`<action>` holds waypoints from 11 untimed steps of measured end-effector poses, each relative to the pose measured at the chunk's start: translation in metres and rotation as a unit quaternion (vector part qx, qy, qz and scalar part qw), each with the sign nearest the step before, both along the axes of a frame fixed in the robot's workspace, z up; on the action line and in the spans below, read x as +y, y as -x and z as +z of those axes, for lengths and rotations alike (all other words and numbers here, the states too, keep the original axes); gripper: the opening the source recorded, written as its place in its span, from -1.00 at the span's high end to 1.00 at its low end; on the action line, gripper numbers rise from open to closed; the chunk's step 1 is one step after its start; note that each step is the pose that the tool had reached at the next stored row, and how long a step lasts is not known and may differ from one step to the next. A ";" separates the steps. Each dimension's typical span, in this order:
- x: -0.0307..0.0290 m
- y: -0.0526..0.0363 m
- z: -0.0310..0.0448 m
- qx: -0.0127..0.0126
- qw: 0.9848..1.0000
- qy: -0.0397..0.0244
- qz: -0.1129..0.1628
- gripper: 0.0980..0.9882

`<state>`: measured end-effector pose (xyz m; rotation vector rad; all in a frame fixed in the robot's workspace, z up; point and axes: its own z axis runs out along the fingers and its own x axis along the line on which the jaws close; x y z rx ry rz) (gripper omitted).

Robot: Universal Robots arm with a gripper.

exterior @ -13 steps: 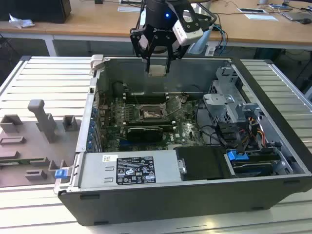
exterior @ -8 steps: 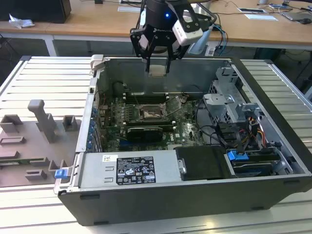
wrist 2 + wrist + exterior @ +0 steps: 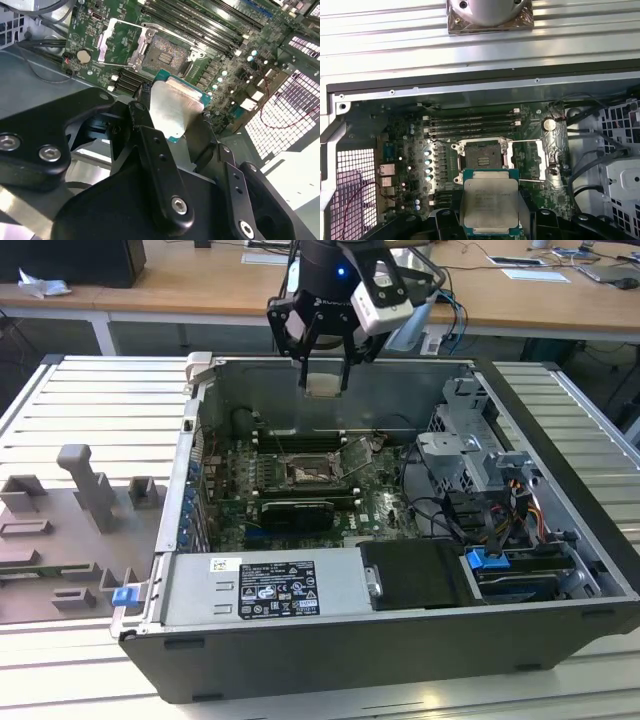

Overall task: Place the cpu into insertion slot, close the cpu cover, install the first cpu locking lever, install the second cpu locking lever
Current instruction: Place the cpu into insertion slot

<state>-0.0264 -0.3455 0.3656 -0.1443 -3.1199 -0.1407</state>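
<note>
Black gripper [image 3: 325, 387] hangs high over open grey metal computer case [image 3: 400, 400], pointing down, free room all round. Fingers pinch edges of small flat square silver cpu [image 3: 491, 202]. Dark square insertion slot [image 3: 482, 156] bare on green board [image 3: 380, 510]. Thin shiny cpu cover [image 3: 530, 160] flipped open beside slot.
</note>
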 end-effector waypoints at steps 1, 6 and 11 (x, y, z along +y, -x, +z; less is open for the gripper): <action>0.0000 0.0000 0.0000 0.000 1.000 0.000 -0.009 0.04; 0.0000 0.0000 -0.0001 0.000 1.000 0.000 -0.016 0.04; 0.0000 0.0000 -0.0001 0.000 1.000 0.000 -0.021 0.04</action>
